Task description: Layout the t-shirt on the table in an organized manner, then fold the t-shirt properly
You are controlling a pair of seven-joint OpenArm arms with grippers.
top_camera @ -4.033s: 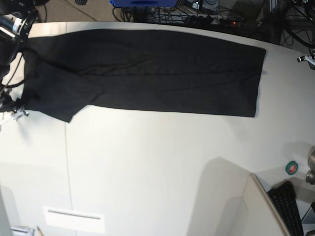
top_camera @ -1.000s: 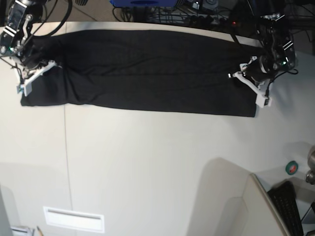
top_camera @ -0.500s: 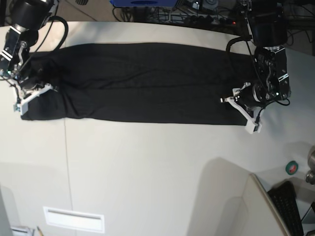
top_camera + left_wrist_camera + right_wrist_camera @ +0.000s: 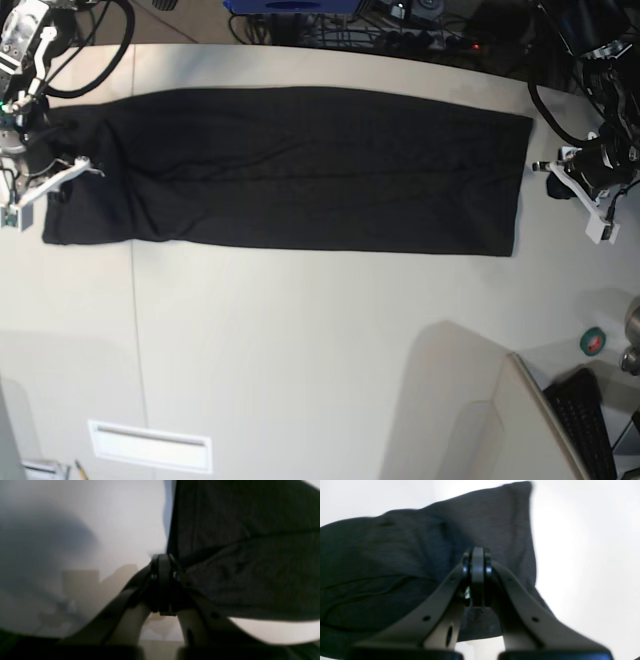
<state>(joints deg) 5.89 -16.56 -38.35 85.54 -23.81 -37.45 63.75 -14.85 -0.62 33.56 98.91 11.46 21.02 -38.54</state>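
Off-white table [image 4: 300, 340] carries the t-shirt [image 4: 290, 170] as a long black band. My left gripper [image 4: 580, 200], jaws shut, hangs off its end; my right gripper [image 4: 45, 185] pinches the opposite end.

We see both wrist views soft and blurred, glare whitening the bench [image 4: 582, 555], while the base view bows at its edges.

Beyond the far edge, at twelve o'clock, a blue plastic bin [image 4: 290, 6] is seen among tangled dark cables [image 4: 400, 35], one small red indicator light [image 4: 474, 46] glowing. At five o'clock a black keyboard [image 4: 588, 425] is glimpsed, a small green tape roll [image 4: 594, 341] just above it. A white rectangular vent panel [image 4: 150, 446] is set at seven o'clock.
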